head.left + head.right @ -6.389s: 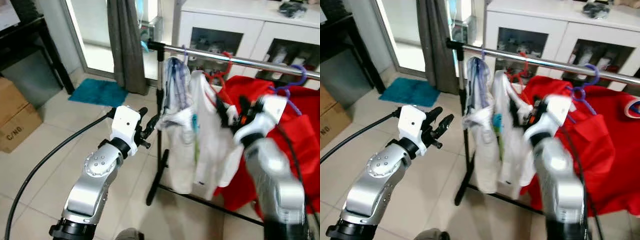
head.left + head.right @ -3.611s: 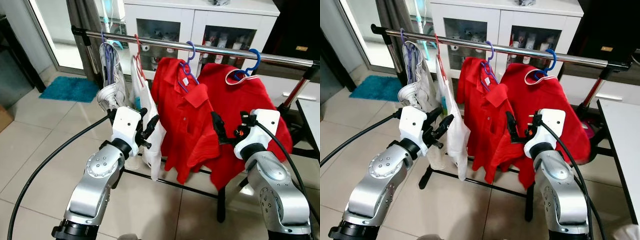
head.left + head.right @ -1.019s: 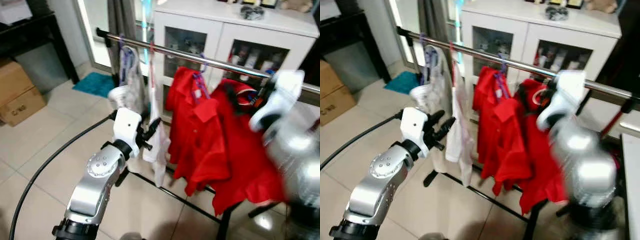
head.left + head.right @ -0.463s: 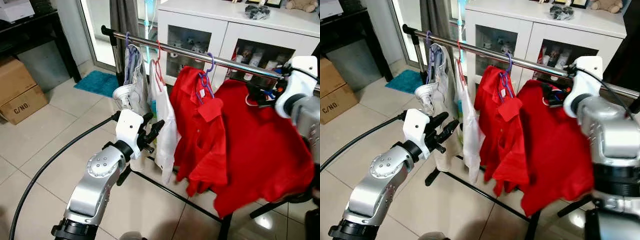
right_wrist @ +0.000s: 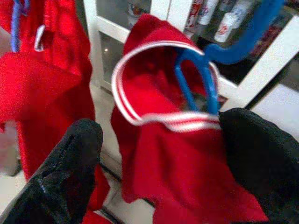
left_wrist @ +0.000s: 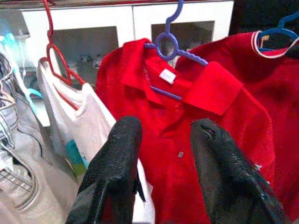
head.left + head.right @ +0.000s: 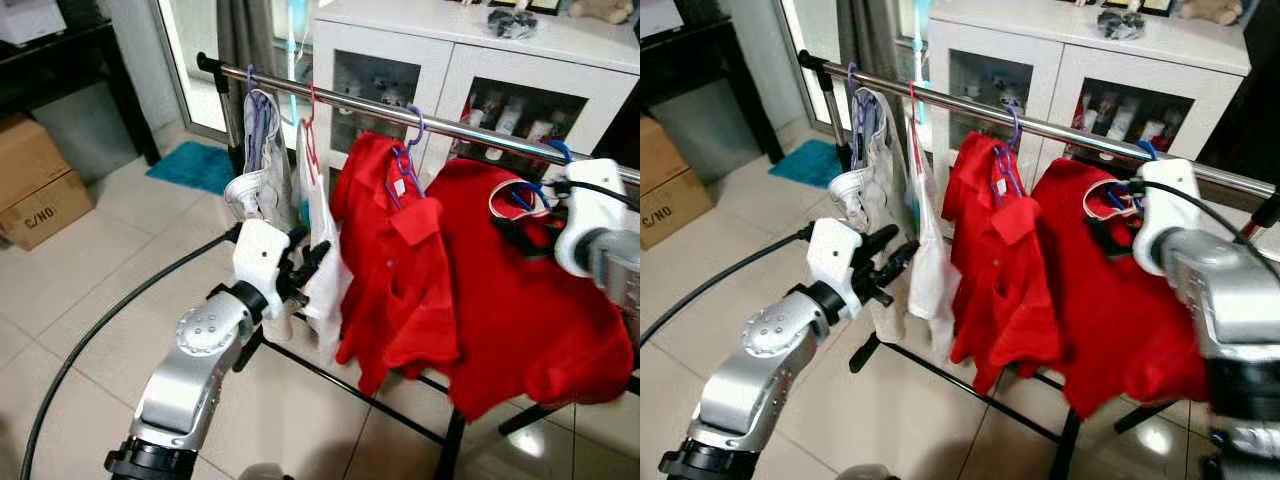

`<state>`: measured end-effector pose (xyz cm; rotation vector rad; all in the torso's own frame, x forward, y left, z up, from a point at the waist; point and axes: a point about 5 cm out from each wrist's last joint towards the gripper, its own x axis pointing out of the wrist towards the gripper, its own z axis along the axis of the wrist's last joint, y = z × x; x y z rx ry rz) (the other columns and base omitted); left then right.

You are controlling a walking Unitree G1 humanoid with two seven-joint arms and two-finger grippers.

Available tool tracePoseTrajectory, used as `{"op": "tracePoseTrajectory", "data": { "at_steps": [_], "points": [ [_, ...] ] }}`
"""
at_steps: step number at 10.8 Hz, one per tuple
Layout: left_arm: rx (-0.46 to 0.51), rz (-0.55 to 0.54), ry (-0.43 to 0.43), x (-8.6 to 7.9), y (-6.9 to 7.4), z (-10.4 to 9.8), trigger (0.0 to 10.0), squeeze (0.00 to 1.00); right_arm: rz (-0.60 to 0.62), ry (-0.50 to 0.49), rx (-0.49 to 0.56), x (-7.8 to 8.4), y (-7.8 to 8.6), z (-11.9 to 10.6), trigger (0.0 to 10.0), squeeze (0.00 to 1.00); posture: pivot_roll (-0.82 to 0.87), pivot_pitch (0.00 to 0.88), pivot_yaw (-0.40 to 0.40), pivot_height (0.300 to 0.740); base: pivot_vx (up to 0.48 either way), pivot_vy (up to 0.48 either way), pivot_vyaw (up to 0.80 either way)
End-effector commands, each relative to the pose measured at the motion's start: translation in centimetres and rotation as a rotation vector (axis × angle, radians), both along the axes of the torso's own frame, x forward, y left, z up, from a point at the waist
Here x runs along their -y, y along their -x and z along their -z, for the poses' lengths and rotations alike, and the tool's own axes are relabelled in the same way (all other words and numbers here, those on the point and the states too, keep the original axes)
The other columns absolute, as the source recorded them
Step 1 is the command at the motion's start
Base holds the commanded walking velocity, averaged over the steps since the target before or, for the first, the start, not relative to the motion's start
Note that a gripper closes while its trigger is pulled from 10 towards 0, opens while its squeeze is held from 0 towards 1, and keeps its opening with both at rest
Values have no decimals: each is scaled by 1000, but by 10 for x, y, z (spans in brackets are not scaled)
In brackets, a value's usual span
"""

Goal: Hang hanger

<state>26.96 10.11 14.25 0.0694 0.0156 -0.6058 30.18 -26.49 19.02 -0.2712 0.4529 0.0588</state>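
Blue hanger (image 5: pixel 205 70) hooked over rail (image 7: pixel 470 133), bearing red shirt (image 7: pixel 540 300) | my right end effector (image 5: pixel 154 154) wide at collar, releasing | left end effector (image 6: pixel 161 163) wide, idle, clear.

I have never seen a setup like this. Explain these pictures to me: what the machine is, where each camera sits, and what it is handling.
This is a humanoid robot with two silver arms. Two pictures come from its head, two from its wrists. Before it stands a clothes rail with garments on hangers. The right gripper, fingers open, sits by the neck of a red shirt on a blue hanger hooked over the rail. The left gripper is open and empty, facing a second red shirt on a purple hanger and a white shirt.
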Motion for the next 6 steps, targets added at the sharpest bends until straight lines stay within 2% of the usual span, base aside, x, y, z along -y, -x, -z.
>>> {"op": "tracePoseTrajectory", "data": {
  "at_steps": [1,6],
  "points": [
    [-1,10,-10,1,1,1,10000,0,7,9,6,4,3,0,10000,0,95,3,-3,740,0,0,0],
    [-3,10,-22,0,2,2,10000,0,-55,72,-129,15,35,25,10000,0,97,14,-1,740,0,0,0]
  ]
}}
